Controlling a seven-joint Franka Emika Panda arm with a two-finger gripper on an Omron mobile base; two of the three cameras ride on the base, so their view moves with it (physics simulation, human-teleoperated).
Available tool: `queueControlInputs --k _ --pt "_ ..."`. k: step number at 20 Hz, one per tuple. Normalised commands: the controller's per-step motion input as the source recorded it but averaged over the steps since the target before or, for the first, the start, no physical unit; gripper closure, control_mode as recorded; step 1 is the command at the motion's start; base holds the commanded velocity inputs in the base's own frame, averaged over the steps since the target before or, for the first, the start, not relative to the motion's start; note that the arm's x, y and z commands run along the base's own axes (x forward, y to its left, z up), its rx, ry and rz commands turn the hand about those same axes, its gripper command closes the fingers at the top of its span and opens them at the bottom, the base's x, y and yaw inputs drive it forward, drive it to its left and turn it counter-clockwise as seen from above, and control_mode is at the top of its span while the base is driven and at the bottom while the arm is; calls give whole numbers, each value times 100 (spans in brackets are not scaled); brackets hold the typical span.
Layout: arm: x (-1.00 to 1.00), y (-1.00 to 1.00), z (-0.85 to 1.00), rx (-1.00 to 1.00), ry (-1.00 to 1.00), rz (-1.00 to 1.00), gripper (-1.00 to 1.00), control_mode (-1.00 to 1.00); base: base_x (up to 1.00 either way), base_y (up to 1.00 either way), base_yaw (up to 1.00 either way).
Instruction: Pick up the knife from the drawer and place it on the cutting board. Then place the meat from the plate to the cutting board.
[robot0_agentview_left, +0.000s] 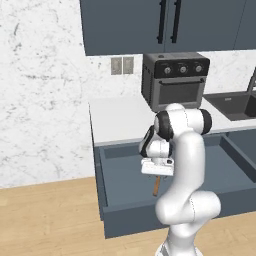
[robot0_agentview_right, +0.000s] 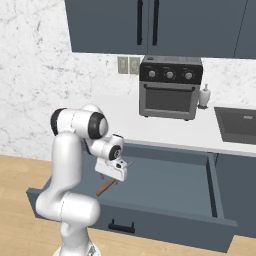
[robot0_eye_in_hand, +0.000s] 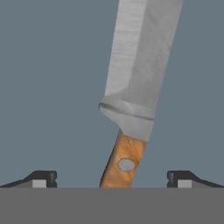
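Gripper (robot0_eye_in_hand: 112, 177) spread wide, empty, hovering low over knife (robot0_eye_in_hand: 138, 83); handle between fingertips
Knife flat on floor of open drawer (robot0_agentview_left: 125, 175), blade pointing away
Risk: slim handle slips or twists as jaws close, blade scrapes drawer
Bench (robot0_agentview_left: 120, 117) beyond, oven (robot0_agentview_left: 175, 80) at back

A white marble-veined wall (robot0_agentview_left: 40, 100) backs a pale counter (robot0_agentview_left: 120, 120) holding a grey toaster oven (robot0_agentview_right: 170, 87). Dark blue-grey upper cabinets (robot0_agentview_right: 150, 25) hang above; light wooden floor (robot0_agentview_left: 45, 220) below.
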Motion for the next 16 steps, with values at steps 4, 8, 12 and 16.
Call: queueControlInputs --k 4,8,12,16 --pt "0 0 -23 0 4 0 -100 -100 0 0 0" --pt "0 0 -32 0 2 0 -100 -100 0 0 0" --pt "-2 0 -27 0 4 0 100 -100 0 0 0" --pt "-19 0 -9 0 3 0 100 -100 0 0 0"
